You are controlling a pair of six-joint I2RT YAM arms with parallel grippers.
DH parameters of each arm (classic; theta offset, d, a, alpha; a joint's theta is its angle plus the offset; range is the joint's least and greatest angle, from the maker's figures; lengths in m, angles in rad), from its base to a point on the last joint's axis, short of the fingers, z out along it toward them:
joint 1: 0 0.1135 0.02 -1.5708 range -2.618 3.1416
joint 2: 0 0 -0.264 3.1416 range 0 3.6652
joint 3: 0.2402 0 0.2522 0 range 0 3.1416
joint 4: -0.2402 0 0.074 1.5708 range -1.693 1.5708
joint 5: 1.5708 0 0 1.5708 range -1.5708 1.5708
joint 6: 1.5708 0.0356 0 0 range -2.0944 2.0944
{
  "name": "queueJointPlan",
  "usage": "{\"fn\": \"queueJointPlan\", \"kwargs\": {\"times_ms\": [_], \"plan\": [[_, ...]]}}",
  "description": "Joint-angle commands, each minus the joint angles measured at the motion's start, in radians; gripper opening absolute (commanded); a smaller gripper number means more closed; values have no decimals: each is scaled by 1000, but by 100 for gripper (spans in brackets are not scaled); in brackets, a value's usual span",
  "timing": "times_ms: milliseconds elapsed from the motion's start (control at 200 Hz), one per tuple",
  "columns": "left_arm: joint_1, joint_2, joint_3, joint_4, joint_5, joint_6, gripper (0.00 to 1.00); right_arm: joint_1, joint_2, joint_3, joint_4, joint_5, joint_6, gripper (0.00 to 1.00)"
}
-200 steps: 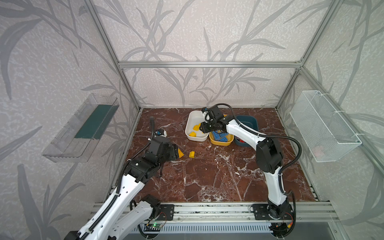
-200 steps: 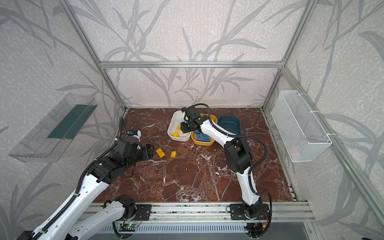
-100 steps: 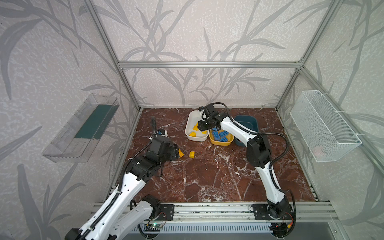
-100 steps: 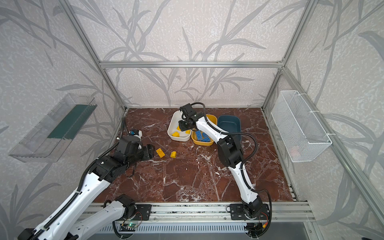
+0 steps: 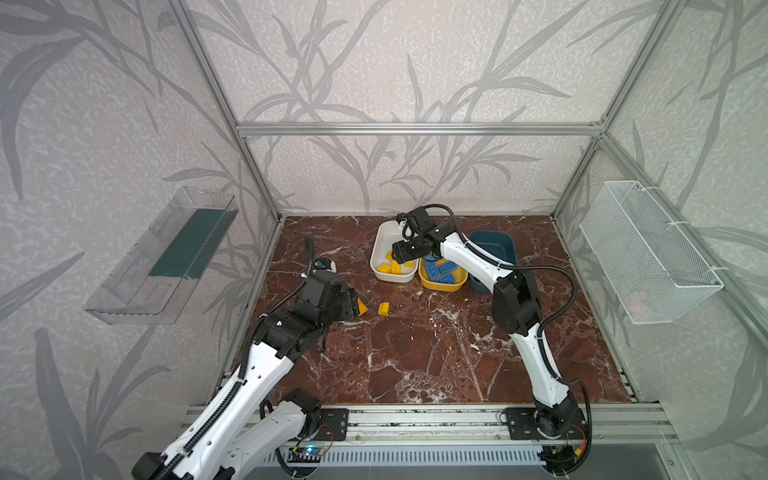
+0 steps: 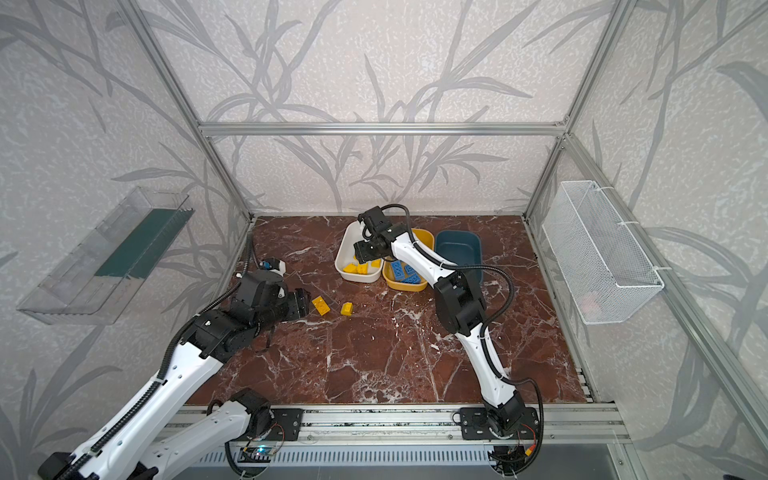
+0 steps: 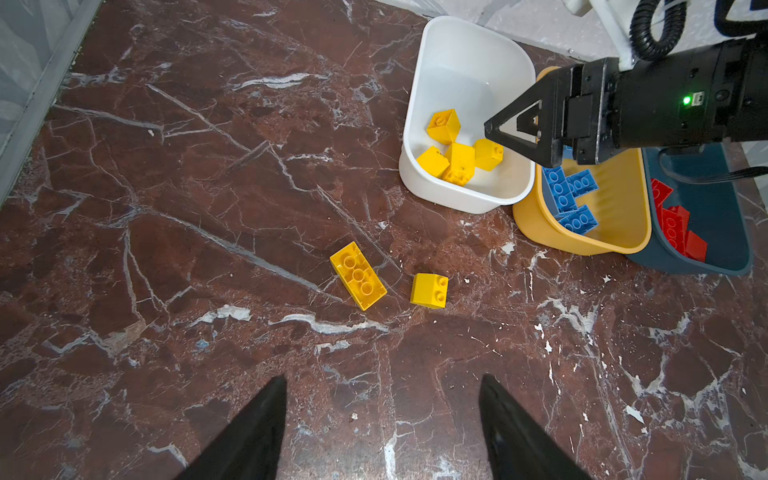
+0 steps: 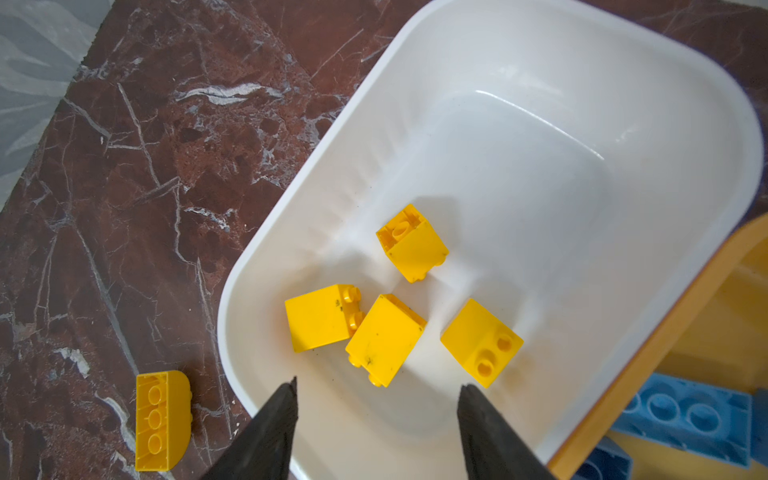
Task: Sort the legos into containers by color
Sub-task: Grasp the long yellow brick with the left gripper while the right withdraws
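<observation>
Jaws of the right gripper [image 8: 378,384] stand apart with nothing between them, poised over the near end of the white tub [image 8: 540,166]; four yellow blocks [image 8: 384,338] lie tumbled on its floor just ahead of the tips. Risk, as I judge it: the tips look low, so a sideways exit could catch the rim and drag the light tub, which stands hard against the yellow tub [image 7: 615,232].

Left gripper [image 7: 383,377] is likewise spread and empty, hanging above bare worktop [image 7: 208,187] toward the left edge; ahead of it a long yellow brick [image 7: 358,275] lies skewed to the jaw line, hollow side up as it seems, with a short yellow block [image 7: 429,291] just beside it on its side. Risks: hard glossy plastic on polished marble should skid rather than seat; closing on one piece could knock the other; both arms heading for the same tub could clash.

Outward: three tubs in a row near the back edge, smooth, shallow, round-cornered; blue bricks [image 7: 571,199] in the yellow tub, red bricks [image 7: 675,226] in the teal tub [image 7: 715,257]; worktop red-brown, white-veined, glossy.
</observation>
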State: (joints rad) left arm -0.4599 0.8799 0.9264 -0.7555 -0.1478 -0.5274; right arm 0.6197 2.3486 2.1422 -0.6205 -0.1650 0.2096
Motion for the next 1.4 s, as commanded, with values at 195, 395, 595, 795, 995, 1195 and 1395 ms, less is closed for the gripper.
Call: {"fn": "queueJointPlan", "kwargs": {"times_ms": [195, 395, 595, 795, 995, 1195, 1395], "plan": [[5, 27, -14, -15, -9, -17, 72, 3, -199, -156, 57, -12, -31, 77], [6, 88, 4, -36, -31, -28, 72, 3, -455, -474, 245, -10, -17, 84], [14, 172, 18, -27, -28, -52, 76, 3, -751, -818, 395, 29, 16, 92], [20, 295, 7, 19, -5, -115, 82, 3, -1013, -1192, 549, 26, 113, 94], [22, 470, 12, 62, -23, -158, 88, 3, -1219, -1470, 621, 72, 148, 94], [22, 611, 37, 129, -27, -182, 88, 2, -1335, -1632, 686, 107, 172, 94], [21, 713, 70, 145, -55, -225, 88, 2, -1329, -1682, 755, 91, 194, 94]]}}
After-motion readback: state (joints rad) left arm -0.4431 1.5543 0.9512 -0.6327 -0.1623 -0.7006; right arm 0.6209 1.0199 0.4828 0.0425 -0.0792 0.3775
